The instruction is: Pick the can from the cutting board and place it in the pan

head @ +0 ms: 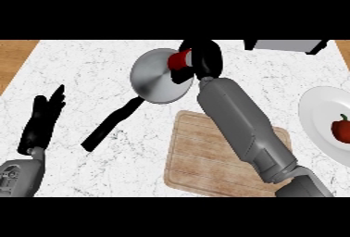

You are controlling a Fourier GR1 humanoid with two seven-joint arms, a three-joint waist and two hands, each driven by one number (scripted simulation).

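Observation:
A red can (180, 60) with a white end is held over the right rim of the grey pan (153, 76), and my right hand (203, 58) is shut on it, fingers curled round its body. The pan's black handle (113, 124) runs down to the lower left. The wooden cutting board (202, 157) lies below the pan with nothing on it, partly covered by my right forearm. My left hand (42, 120) rests open at the left, fingers pointing up.
A white plate (315, 115) with a red pepper (341, 128) sits at the right edge. A grey appliance (287, 45) stands at the back right. Wooden surface shows at both top corners beyond the marble counter.

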